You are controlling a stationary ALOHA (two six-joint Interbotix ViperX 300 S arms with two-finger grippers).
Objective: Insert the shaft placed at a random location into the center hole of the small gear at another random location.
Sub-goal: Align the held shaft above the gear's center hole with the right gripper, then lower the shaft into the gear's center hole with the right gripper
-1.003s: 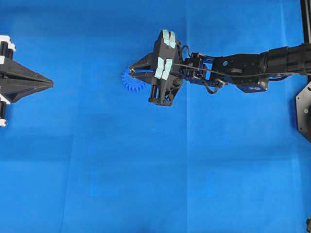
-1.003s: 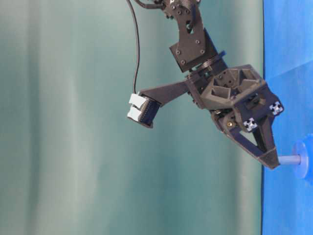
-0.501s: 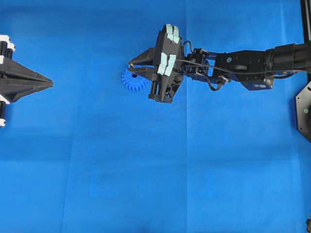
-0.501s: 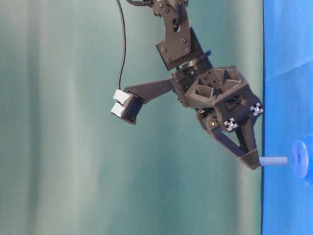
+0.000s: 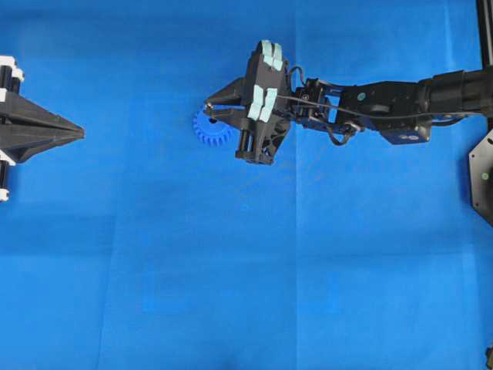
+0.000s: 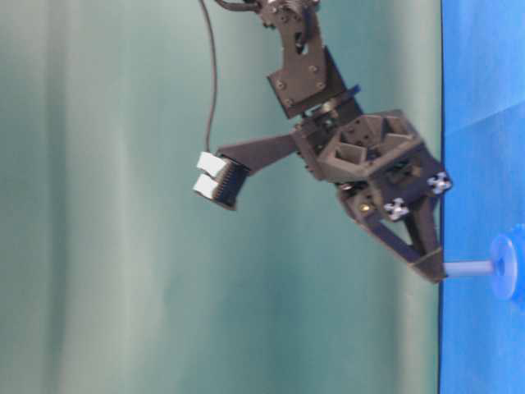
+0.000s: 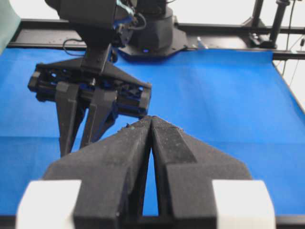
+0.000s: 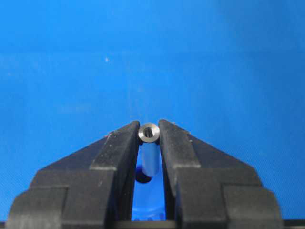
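1. One shaft [image 8: 149, 132] is seen pinched between the fingertips of the right gripper [image 8: 149, 136]; in the right wrist view its ringed grey end faces the camera, with its body running down between the two black fingers.
2. In the table-level view the shaft [image 6: 467, 268] is shown as a pale rod reaching from the gripper's tip [image 6: 432, 269] to the small gear [image 6: 507, 267], its far end at the middle of the gear; whether it has entered the center hole cannot be told from that view.
3. Below the shaft in the right wrist view, a dark round spot is seen on the blue gear [image 8: 147, 200], most likely the center hole [image 8: 142, 179].
4. From overhead, the small gear [image 5: 209, 130] is found lying flat on the blue table cover [image 5: 231, 270], in the upper middle of the view, partly hidden by the right gripper [image 5: 208, 109] that reaches in from the right edge.
5. At the left edge of the overhead view the left gripper [image 5: 78, 132] is seen well apart from the gear.
6. In the left wrist view its fingers [image 7: 136, 143] are shown pressed together with nothing between them.
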